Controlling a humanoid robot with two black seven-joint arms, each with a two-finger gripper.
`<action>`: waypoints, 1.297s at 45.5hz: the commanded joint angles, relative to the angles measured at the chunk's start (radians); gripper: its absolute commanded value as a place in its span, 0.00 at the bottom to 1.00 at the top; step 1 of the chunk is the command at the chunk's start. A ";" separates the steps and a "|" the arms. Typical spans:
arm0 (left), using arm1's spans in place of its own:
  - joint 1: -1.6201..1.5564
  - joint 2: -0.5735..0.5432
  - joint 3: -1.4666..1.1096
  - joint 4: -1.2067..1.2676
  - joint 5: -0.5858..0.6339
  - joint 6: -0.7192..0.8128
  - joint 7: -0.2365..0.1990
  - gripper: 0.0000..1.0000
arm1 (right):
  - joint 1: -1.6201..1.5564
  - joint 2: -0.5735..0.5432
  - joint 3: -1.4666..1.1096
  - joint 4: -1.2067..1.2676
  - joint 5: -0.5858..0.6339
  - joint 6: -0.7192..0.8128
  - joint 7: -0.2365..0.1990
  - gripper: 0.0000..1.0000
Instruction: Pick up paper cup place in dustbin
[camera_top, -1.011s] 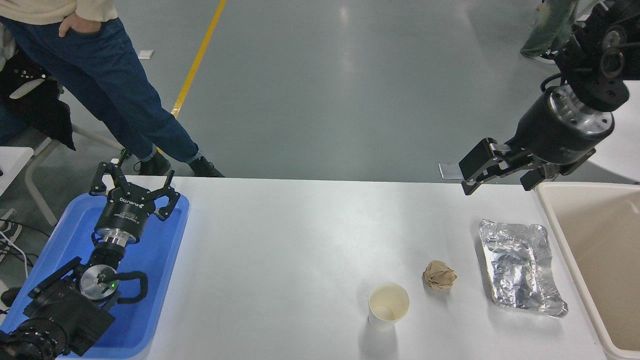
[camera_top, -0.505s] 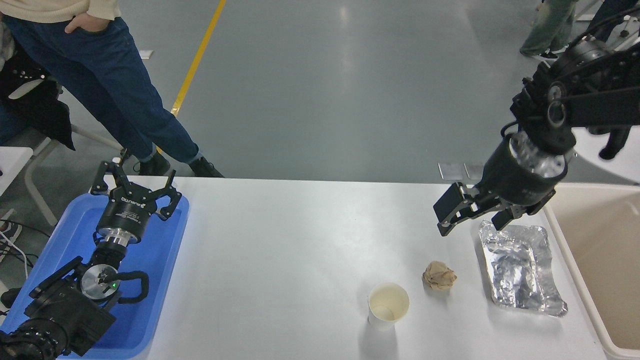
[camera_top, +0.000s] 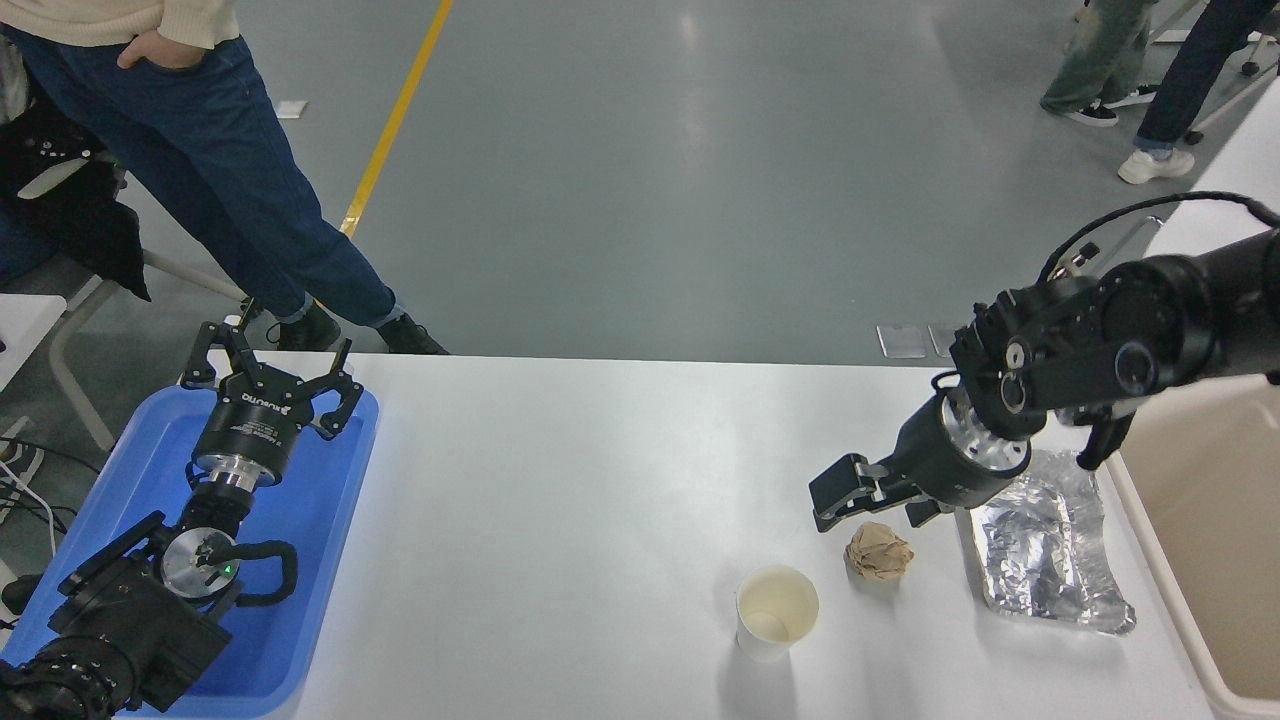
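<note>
Counter (camera_top: 600, 480) stock, near edge to far side

Paper cup (camera_top: 777, 611) upright near front edge; brown paper ball (camera_top: 878, 551) beside; foil tray (camera_top: 1045, 550) by dustbin (camera_top: 1190, 600); right gripper (camera_top: 872, 497) above ball, fingers apart, empty; left gripper (camera_top: 268, 375) parked over blue tray (camera_top: 330, 560), fingers apart.

Single high head cam, robot's side, facing fwd/down over white table (camera_top: 600, 480), probably mid-range.

We are seeing bare table (camera_top: 600, 500) lying open to the left of the paper cup (camera_top: 777, 612) and in front of it. The crumpled paper ball (camera_top: 878, 551) is sitting near its right, under the right gripper (camera_top: 868, 503), and the foil tray (camera_top: 1047, 540) is lying between ball and dustbin (camera_top: 1190, 520).
</note>
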 joint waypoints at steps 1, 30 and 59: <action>0.000 0.000 0.000 0.000 0.000 0.000 0.001 1.00 | -0.104 0.029 0.032 -0.012 0.000 -0.033 0.000 1.00; 0.000 0.000 0.000 0.000 0.000 0.000 -0.001 1.00 | -0.251 0.087 0.035 -0.113 0.000 -0.125 0.000 1.00; 0.000 0.000 0.000 0.000 0.000 0.000 -0.001 1.00 | -0.295 0.085 0.035 -0.135 -0.002 -0.177 -0.003 0.00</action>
